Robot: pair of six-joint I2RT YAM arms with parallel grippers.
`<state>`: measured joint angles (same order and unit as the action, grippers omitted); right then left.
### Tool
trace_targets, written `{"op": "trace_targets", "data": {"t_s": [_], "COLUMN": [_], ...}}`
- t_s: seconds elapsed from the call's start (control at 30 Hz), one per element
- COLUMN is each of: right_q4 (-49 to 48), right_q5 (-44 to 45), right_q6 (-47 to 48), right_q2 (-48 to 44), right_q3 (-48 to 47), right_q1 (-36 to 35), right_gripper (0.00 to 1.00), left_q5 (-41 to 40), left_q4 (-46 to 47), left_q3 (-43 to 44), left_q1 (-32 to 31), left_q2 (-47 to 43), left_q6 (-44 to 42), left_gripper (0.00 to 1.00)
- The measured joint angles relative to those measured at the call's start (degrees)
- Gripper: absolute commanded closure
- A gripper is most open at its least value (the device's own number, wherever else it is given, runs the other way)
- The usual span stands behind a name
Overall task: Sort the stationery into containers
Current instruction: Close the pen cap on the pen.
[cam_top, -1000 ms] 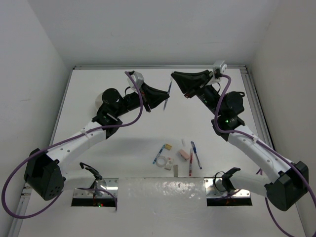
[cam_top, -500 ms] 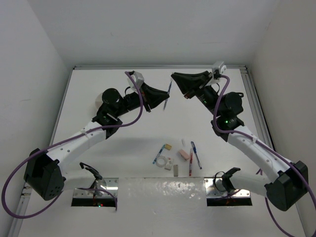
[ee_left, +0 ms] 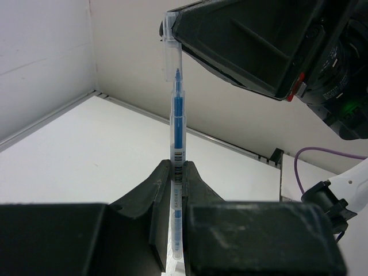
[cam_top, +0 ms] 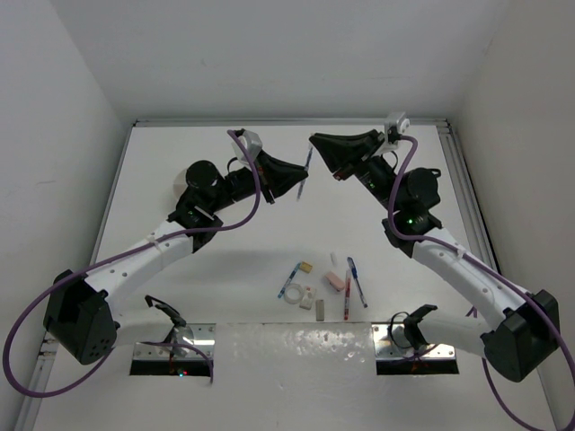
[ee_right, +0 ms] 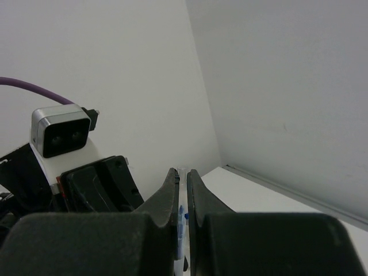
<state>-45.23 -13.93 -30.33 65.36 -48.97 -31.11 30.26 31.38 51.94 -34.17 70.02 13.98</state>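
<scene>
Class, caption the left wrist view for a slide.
Left gripper clamps a clear-barrelled blue pen; right gripper pinches its clear cap.

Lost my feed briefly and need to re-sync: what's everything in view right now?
held pen: 1, blue with clear cap, midair between both end effectors
loose blue pens: 2, table's near-centre cluster
red pen: 1, same cluster
pink eraser: 1, cluster
tan block: 1, cluster
tape ring: 1, clear, cluster
small white pieces: a few, cluster
table: 1, white
left end effector: 1, black, shut on held pen's barrel
right end effector: 1, black, shut on its cap
</scene>
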Motion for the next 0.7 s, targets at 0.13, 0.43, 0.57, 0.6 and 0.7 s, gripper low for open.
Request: {"op": "trace_targets", "data": {"t_s": [0.13,0.43,0.57,0.6,0.7], "right_q4": [-0.6,-0.5,-0.6,-0.7,-1.1], "right_q5": [0.0,0.0,0.0,0.0,0.1], "right_q6": [-0.5,-0.3,-0.5,-0.7,-1.2], "right_q2": [0.0,-0.1,-0.1,-0.1,-0.1], "right_q3": [0.3,0.3,0.9,1.2,2.3], "right_q1": [-0.1,-0.2,-0.2,-0.2,-0.2], "right_gripper": [1.0,1.0,1.0,1.0,1.0], "left_q5": [-0.1,-0.7,-0.8,-0.9,-1.3], "left_q4": [-0.1,0.1,0.4,0.5,0.6], "left_q3": [0.0,0.0,0.0,0.0,0.0], "left_q1": [0.0,0.0,0.0,0.0,0.0], "left_q2": [0.0,0.0,0.0,0.0,0.0], "left_q6": [0.0,-0.1,-0.4,-0.5,-0.6], "left_gripper": [1.0,1.0,1.0,1.0,1.0]}}
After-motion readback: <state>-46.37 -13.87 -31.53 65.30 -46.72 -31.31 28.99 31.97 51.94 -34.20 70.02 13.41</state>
